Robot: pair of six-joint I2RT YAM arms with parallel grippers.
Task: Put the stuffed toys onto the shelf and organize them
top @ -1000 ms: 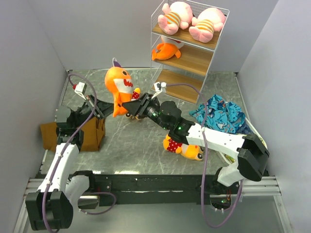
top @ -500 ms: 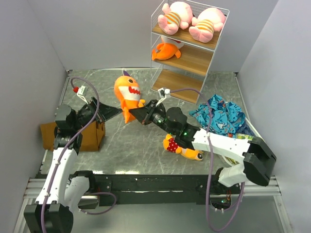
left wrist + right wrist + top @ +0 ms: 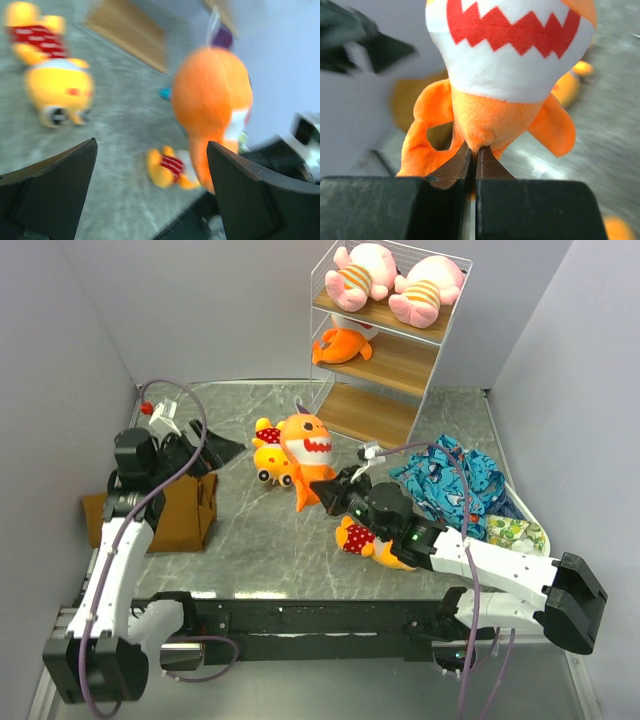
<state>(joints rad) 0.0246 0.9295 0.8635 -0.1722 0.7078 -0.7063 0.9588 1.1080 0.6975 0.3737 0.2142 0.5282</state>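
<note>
blue patterned cloth (image 3: 490, 485): crumpled, right side | brown cloth (image 3: 190, 520): left edge | table (image 3: 260, 540): grey marbled

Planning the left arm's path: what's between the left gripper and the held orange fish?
A yellow toy lies between left gripper and fish, seen in the top view.
</note>
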